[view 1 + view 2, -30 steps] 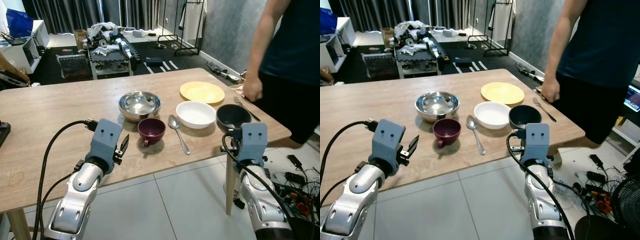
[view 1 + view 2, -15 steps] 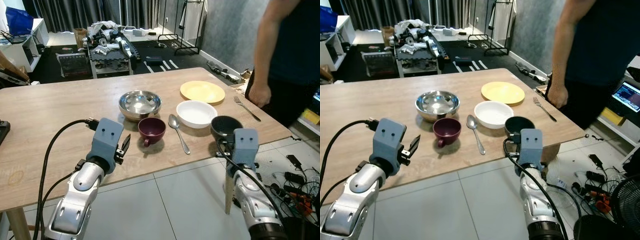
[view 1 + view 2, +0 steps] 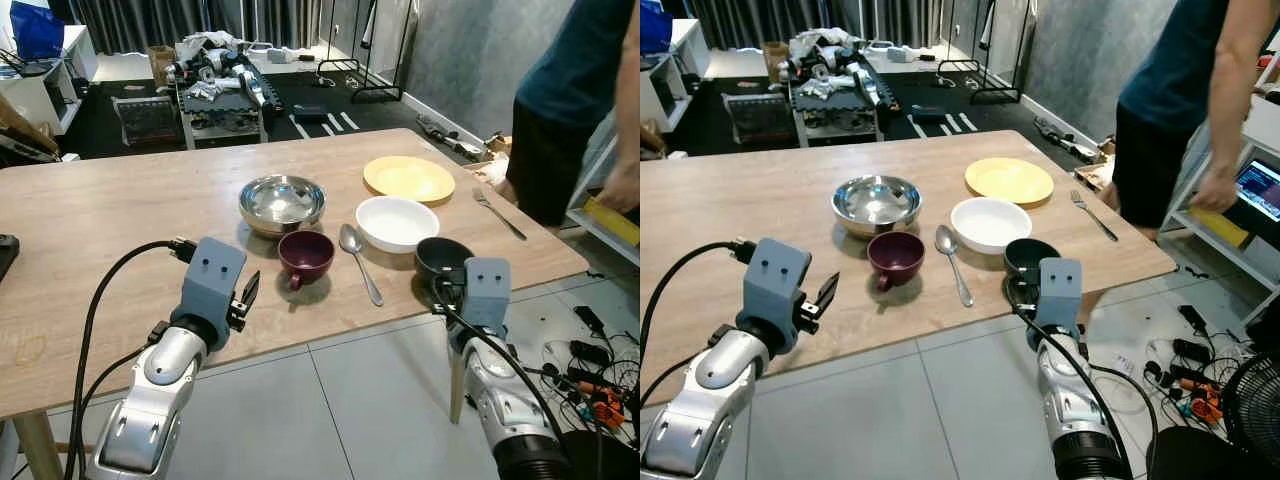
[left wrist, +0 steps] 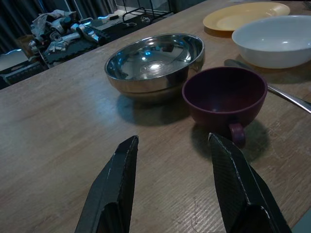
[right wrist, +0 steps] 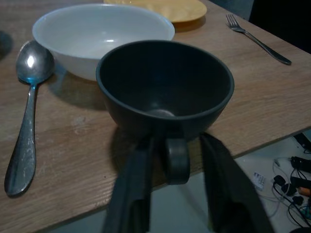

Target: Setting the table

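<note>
A pale wooden table (image 3: 90, 220) with a matt, visibly grained top is seen, on which a polished, mirror-bright round steel bowl (image 3: 282, 203) and a shiny metal spoon (image 3: 358, 262) are set. A glossy white ceramic-looking bowl (image 3: 396, 222), a smooth flat yellow plate (image 3: 408, 179) and a small metal fork (image 3: 496, 214) are shown beside a satin-finished maroon cup (image 4: 224, 98) and a matt black cup (image 5: 164, 84). The fingers (image 4: 116, 189) of the left gripper are made of textured matt black plastic.
</note>
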`<state>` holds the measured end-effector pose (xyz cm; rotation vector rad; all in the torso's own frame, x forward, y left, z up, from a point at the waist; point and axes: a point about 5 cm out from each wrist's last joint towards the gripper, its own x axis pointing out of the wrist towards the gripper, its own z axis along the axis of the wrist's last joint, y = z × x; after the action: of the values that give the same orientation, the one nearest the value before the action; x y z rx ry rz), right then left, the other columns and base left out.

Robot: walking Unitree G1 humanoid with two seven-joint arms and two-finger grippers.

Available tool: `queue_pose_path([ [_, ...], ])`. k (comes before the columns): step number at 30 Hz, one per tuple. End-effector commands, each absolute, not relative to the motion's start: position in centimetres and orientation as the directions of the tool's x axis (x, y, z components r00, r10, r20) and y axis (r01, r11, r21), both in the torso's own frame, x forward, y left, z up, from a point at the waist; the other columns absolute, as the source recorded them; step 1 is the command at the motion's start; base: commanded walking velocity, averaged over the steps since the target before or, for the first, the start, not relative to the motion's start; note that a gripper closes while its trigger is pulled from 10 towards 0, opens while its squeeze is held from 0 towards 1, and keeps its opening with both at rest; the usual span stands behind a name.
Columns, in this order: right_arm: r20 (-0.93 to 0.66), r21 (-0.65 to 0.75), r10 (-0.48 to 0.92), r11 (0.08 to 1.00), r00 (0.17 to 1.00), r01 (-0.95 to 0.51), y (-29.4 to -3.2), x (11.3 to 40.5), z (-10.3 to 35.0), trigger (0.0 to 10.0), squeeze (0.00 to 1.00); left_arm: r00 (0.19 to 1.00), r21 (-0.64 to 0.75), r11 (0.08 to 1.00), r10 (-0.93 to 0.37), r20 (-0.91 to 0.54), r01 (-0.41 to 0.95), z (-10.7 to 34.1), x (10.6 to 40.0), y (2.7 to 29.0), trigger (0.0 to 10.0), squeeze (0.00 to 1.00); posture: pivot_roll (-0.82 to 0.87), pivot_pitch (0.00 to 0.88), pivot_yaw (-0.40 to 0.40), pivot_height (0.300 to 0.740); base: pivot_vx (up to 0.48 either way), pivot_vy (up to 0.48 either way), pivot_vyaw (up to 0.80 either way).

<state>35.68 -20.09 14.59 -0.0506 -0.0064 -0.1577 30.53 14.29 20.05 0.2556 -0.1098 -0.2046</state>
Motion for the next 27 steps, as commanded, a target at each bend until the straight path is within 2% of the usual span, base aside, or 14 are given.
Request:
queue_pose_path([
  [1, 0.019, -0.036, -0.167, 0.985, 0.986, 0.168, -20.4, 35.7, 14.6, 10.0, 1.0, 0.974, 0.264, 0.944, -0.22, 0.06, 0.197, 19.7, 30.3, 14.2, 10.0, 0.0, 0.15, 0.083, 0.05, 0.74, 0.0, 0.0, 0.0],
  [2, 0.035, -0.032, -0.166, 0.985, 0.986, 0.167, -20.3, 35.7, 14.9, 10.0, 0.77, 0.973, 0.265, 0.944, -0.221, 0.06, 0.198, 19.7, 30.3, 14.2, 10.0, 0.0, 0.15, 0.083, 0.05, 0.74, 0.0, 0.0, 0.0],
  [3, 0.045, -0.03, -0.164, 0.986, 0.985, 0.166, -20.3, 35.7, 15.1, 10.0, 0.77, 0.973, 0.265, 0.944, -0.222, 0.059, 0.199, 19.7, 30.3, 14.2, 10.0, 0.0, 0.15, 0.083, 0.05, 0.74, 0.0, 0.0, 0.0],
  [4, 0.067, -0.028, -0.166, 0.985, 0.984, 0.169, -20.4, 35.6, 15.4, 10.0, 0.0, 0.973, 0.265, 0.943, -0.223, 0.059, 0.2, 19.7, 30.3, 14.2, 10.0, 0.0, 0.15, 0.079, 0.053, 0.74, 0.0, 0.0, 0.0],
  [7, 0.081, -0.027, -0.168, 0.985, 0.982, 0.171, -20.4, 35.5, 15.6, 10.0, 0.0, 0.973, 0.265, 0.943, -0.223, 0.058, 0.201, 19.7, 30.3, 14.2, 10.0, 0.0, 0.15, 0.079, 0.053, 0.74, 0.0, 0.0, 0.0],
  [9, 0.178, -0.018, -0.181, 0.982, 0.967, 0.187, -20.9, 34.7, 17.4, 10.0, 0.0, 0.972, 0.266, 0.942, -0.228, 0.057, 0.206, 19.7, 30.3, 14.1, 10.0, 0.0, 0.14, 0.074, 0.054, 0.74, 0.0, 0.0, 0.0],
  [11, 0.178, -0.018, -0.181, 0.982, 0.967, 0.187, -20.9, 34.7, 17.4, 10.0, 0.0, 0.972, 0.266, 0.942, -0.228, 0.057, 0.206, 19.7, 30.3, 14.1, 10.0, 0.0, 0.14, 0.074, 0.054, 0.74, 0.0, 0.0, 0.0],
  [18, 0.328, 0.014, -0.149, 0.988, 0.933, 0.153, -21.4, 32.0, 20.6, 10.0, 0.0, 0.969, 0.266, 0.939, -0.241, 0.053, 0.219, 19.5, 30.3, 13.9, 10.0, 0.0, 0.12, 0.065, 0.055, 0.74, 0.0, 0.0, 0.0],
  [22, 0.352, 0.019, -0.2, 0.978, 0.914, 0.207, -22.6, 30.9, 21.0, 10.0, 0.0, 0.964, 0.27, 0.934, -0.259, 0.059, 0.234, 19.6, 30.4, 13.4, 10.0, 0.0, 0.12, 0.061, 0.055, 0.74, 0.0, 0.0, 0.0],
  [23, 0.336, 0.01, -0.259, 0.962, 0.905, 0.271, -23.8, 30.4, 20.5, 10.0, 0.0, 0.961, 0.275, 0.93, -0.269, 0.065, 0.242, 19.6, 30.3, 13.1, 10.0, 0.0, 0.12, 0.061, 0.055, 0.74, 0.0, 0.0, 0.0],
  [25, 0.33, 0.006, -0.278, 0.956, 0.902, 0.292, -24.2, 30.2, 20.3, 10.0, 0.0, 0.96, 0.276, 0.93, -0.27, 0.066, 0.243, 19.7, 30.3, 13.1, 10.0, 0.0, 0.12, 0.061, 0.055, 0.74, 0.0, 0.0, 0.0],
  [27, 0.291, 0.006, -0.359, 0.927, 0.887, 0.374, -25.9, 29.4, 19.3, 10.0, 0.0, 0.958, 0.276, 0.928, -0.278, 0.067, 0.25, 19.6, 30.1, 12.8, 10.0, 0.0, 0.11, 0.061, 0.055, 0.74, 0.0, 0.0, 0.0],
])
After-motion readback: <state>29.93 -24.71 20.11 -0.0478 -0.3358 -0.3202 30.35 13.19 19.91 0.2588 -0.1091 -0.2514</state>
